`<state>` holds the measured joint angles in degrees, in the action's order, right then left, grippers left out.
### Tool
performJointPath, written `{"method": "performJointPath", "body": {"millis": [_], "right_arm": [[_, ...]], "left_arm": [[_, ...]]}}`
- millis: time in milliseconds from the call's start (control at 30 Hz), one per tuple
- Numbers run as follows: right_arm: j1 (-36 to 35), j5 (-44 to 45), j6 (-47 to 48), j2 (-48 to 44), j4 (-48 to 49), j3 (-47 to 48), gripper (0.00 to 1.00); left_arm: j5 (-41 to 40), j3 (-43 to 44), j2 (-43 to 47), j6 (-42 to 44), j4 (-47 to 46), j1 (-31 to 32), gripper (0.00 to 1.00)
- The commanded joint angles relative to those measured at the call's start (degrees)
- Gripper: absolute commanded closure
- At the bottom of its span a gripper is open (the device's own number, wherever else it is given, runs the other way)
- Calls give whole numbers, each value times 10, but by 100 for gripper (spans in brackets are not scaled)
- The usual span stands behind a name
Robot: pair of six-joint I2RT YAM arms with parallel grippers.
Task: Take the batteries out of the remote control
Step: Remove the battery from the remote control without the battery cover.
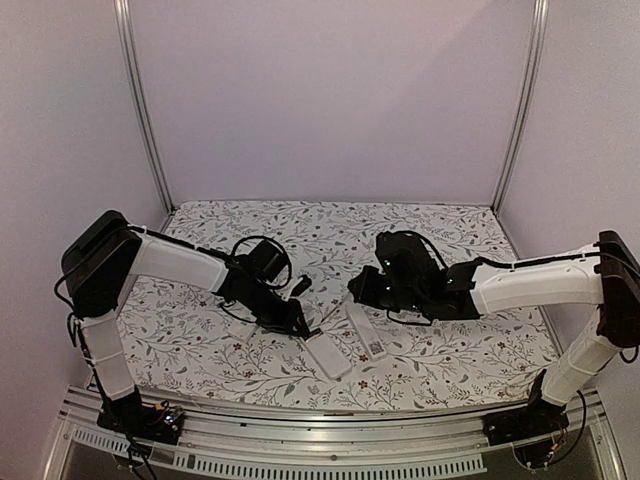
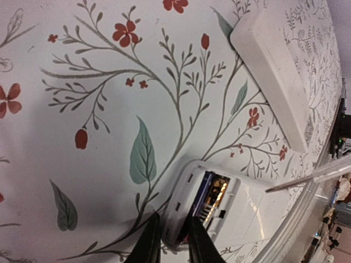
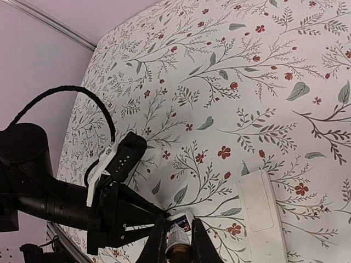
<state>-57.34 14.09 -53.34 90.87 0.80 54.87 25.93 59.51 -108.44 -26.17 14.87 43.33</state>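
Narrowed onto the end rim of the remote control [image 2: 241, 213], the left gripper [image 2: 172, 222] should pin it flat so the batteries [image 2: 207, 193], seemingly inside its opened end just beyond the fingertips [image 2: 192, 233], lift out cleanly.

Lab robot booth: plain walls [image 1: 330, 100], aluminium posts [image 1: 143, 110], floral-clothed table [image 1: 330, 225].

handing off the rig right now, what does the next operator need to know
left gripper: shut on the end of the open remote.
right gripper: shut, close by that remote; whether it holds anything is unclear.
batteries: at least one still in the open bay, none loose in view.
second white slab lies beside the remote.
done: cover off. left: take the batteries out.
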Motion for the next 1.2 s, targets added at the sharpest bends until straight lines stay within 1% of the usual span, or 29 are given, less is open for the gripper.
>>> {"method": "performJointPath", "body": {"millis": [0,467,1167], "right_arm": [[-4,10,24,20,-20,13,100],[-7,1,32,42,-23,24,100],[-12,-11,36,40,-12,22,100]], "left_arm": [[-14,2,-12,2,7,5,83],[-13,3,-14,3,8,5,83],[-12,4,-14,3,9,5,83]]}}
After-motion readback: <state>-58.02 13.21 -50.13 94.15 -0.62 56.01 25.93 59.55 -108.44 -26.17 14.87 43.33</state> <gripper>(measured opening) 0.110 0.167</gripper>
